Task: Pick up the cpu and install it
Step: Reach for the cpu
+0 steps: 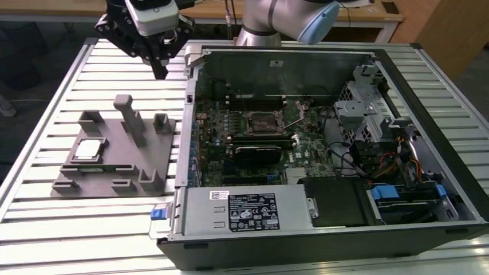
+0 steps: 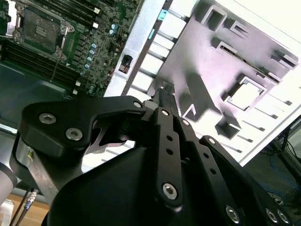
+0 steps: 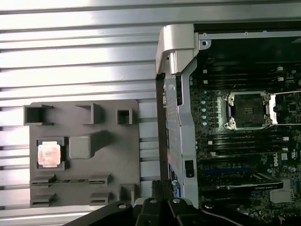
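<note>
The cpu (image 1: 88, 149) is a small silvery square lying flat in a recess of the grey fixture plate (image 1: 157, 153), toward the exterior view's left. Both wrist views show the cpu (image 3: 49, 154) (image 2: 244, 94) in its pocket. My gripper (image 1: 160, 73) hangs well above the table, behind the fixture and beside the case's corner, far from the cpu. Its black fingers (image 3: 162, 186) (image 2: 165, 96) are pressed together with nothing between them. The bare cpu socket (image 1: 264, 121) sits in the middle of the motherboard, with its frame (image 3: 247, 110) standing open.
An open computer case (image 1: 428, 63) lies on its side on the slatted metal table (image 1: 46, 229). A power supply (image 1: 244, 209) sits at its front and a drive cage with cables (image 1: 382, 137) on the exterior view's right. Upright posts (image 1: 128, 117) rise from the fixture.
</note>
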`<state>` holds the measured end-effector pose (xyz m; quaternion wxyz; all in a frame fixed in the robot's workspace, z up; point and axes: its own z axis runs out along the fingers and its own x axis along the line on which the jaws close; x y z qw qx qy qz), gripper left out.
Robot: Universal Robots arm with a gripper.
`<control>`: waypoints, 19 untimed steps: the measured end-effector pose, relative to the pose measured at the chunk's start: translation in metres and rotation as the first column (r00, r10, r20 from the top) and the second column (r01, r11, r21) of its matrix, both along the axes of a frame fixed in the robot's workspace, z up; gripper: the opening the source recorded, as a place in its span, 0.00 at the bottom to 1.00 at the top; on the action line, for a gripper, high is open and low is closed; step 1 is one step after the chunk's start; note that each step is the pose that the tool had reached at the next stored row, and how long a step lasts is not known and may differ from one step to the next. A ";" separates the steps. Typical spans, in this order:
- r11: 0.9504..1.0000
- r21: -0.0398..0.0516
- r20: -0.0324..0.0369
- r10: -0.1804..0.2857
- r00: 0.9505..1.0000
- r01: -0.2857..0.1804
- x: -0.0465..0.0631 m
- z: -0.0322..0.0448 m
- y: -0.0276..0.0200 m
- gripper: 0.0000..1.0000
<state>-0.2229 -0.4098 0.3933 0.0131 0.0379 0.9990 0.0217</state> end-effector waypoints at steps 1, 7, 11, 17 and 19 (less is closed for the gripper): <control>1.000 0.000 0.000 0.000 1.000 0.000 -0.001 0.0000 -0.0001 0.11; 1.000 0.000 0.000 0.000 1.000 0.000 -0.008 0.0000 -0.0007 0.11; 1.000 0.000 0.000 0.000 1.000 0.000 -0.012 0.0001 -0.0012 0.11; 1.000 0.000 0.000 0.000 1.000 0.000 -0.019 0.0000 -0.0019 0.11; 1.000 0.000 0.000 0.000 1.000 0.000 -0.022 0.0000 -0.0021 0.11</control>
